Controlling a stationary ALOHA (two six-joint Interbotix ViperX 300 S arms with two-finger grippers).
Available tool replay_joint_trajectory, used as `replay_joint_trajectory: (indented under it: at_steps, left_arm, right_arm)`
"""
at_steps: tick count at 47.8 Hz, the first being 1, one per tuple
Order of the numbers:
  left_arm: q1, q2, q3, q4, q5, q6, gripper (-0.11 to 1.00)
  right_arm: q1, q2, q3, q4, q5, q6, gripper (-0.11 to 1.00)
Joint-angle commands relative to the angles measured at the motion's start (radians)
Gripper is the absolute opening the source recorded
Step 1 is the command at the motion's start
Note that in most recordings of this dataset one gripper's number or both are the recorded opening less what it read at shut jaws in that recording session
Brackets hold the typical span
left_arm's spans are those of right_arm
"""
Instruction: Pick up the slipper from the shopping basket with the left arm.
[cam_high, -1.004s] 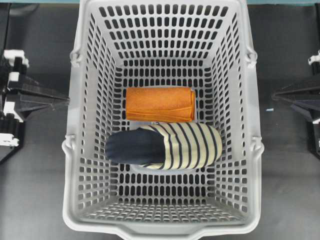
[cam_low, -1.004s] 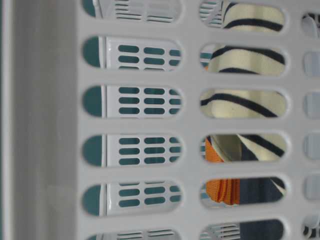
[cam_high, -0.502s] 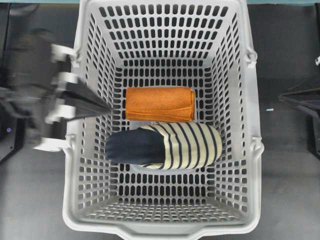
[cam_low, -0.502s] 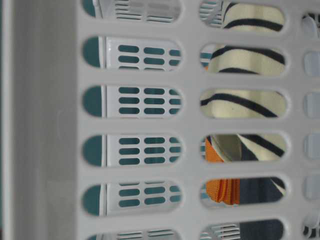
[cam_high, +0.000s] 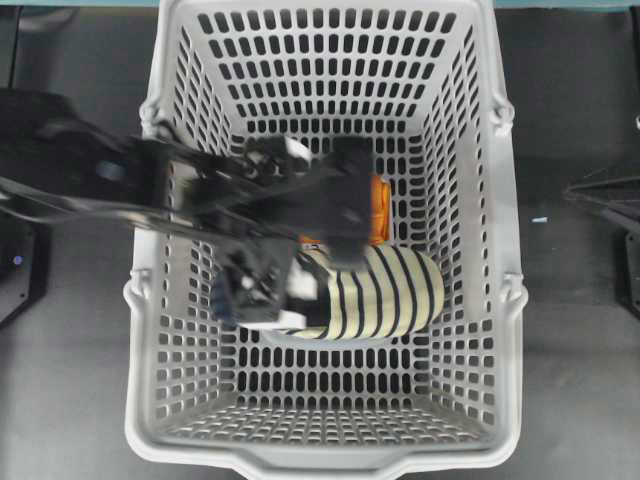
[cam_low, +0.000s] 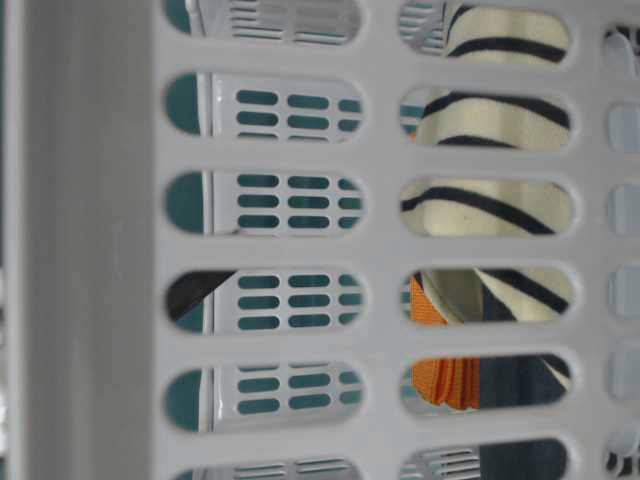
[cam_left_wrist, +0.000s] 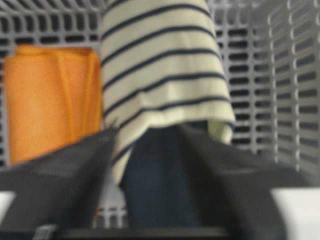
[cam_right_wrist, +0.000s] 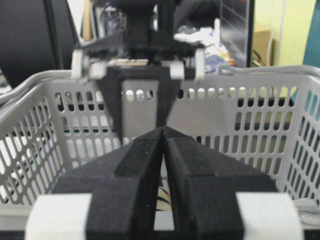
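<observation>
Slipper (cam_high: 385, 290) in shopping basket (cam_high: 505, 330), orange cloth (cam_left_wrist: 50, 100) touching alongside, left tool (cam_left_wrist: 150, 150) spread wide over heel (blurred), right tool (cam_right_wrist: 164, 135) closed

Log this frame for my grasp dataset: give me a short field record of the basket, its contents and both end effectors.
basket: grey, slotted walls
slipper: striped, lying on the basket floor, heel end under the left end effector
cloth: orange, folded, beside the slipper
left end effector: inside the basket, open, fingers either side of the slipper's heel
right end effector: shut, outside the basket
slipper lifted: no
</observation>
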Motion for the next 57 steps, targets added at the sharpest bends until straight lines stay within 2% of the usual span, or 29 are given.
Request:
replay_joint_trajectory:
  at_steps: [1, 5, 8, 22, 35, 39, 46, 51, 53, 57]
  left_arm:
    - [-0.015, 0.058, -0.083, 0.003, 0.040, 0.005, 0.65]
    - [-0.020, 0.117, -0.121, 0.003, 0.054, 0.005, 0.84]
    - [-0.028, 0.158, -0.147, 0.003, 0.057, 0.000, 0.91]
    - [-0.032, 0.262, -0.153, 0.003, 0.064, -0.060, 0.90]
    - [-0.031, 0.281, -0.118, 0.003, 0.064, -0.061, 0.87]
    - [-0.031, 0.279, -0.115, 0.003, 0.064, -0.061, 0.77]
    - [-0.031, 0.275, -0.124, 0.003, 0.078, -0.057, 0.36]
    - [-0.026, 0.256, -0.161, 0.003, 0.123, -0.032, 0.11]
    - [-0.026, 0.247, -0.183, 0.003, 0.152, -0.018, 0.05]
    - [-0.026, 0.225, -0.244, 0.003, 0.232, 0.021, 0.04]
  right_arm:
    - [0.002, 0.003, -0.012, 0.002, -0.003, 0.000, 0.00]
    - [0.002, 0.003, -0.011, 0.002, -0.003, 0.000, 0.00]
    - [0.002, 0.002, -0.009, 0.002, -0.003, 0.000, 0.00]
    - [0.002, 0.000, -0.002, 0.002, 0.028, 0.002, 0.00]
    - [0.002, -0.002, 0.000, 0.002, 0.035, 0.000, 0.00]
    - [0.002, -0.005, 0.000, 0.002, 0.035, -0.002, 0.00]
    - [0.002, -0.015, 0.000, 0.002, 0.035, -0.002, 0.00]
    - [0.002, -0.031, 0.002, 0.002, 0.038, -0.002, 0.00]
    - [0.002, -0.034, 0.003, 0.002, 0.038, -0.002, 0.00]
    - [0.002, -0.043, 0.005, 0.002, 0.040, -0.002, 0.00]
